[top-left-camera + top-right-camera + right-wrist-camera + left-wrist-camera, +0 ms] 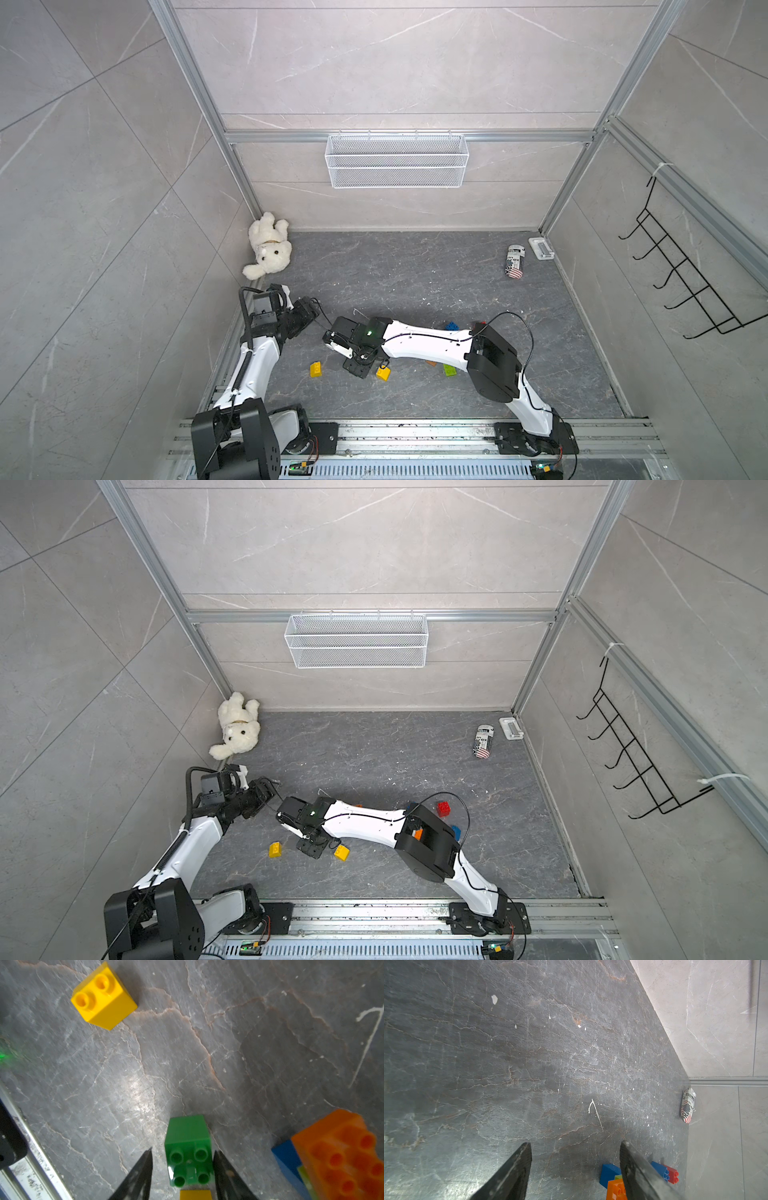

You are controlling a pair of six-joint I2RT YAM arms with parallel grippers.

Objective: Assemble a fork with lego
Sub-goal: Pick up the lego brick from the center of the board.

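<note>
While straddling green brick (187, 1132) with right gripper (183, 1150), jaws apart, unclamped: picking step, seemingly. Next, likely: squeeze squarely, lift, avoid yellow brick (316, 369) at 9 o'clock. Left gripper (575, 1142) parted, empty.

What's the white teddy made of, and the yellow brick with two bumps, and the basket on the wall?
Teddy: looks like soft plush fabric, fuzzy and matte.
Yellow brick: likely hard plastic, smooth and slightly shiny, with moulded studs.
Basket: probably white-coated metal wire mesh; you can see through it.
</note>
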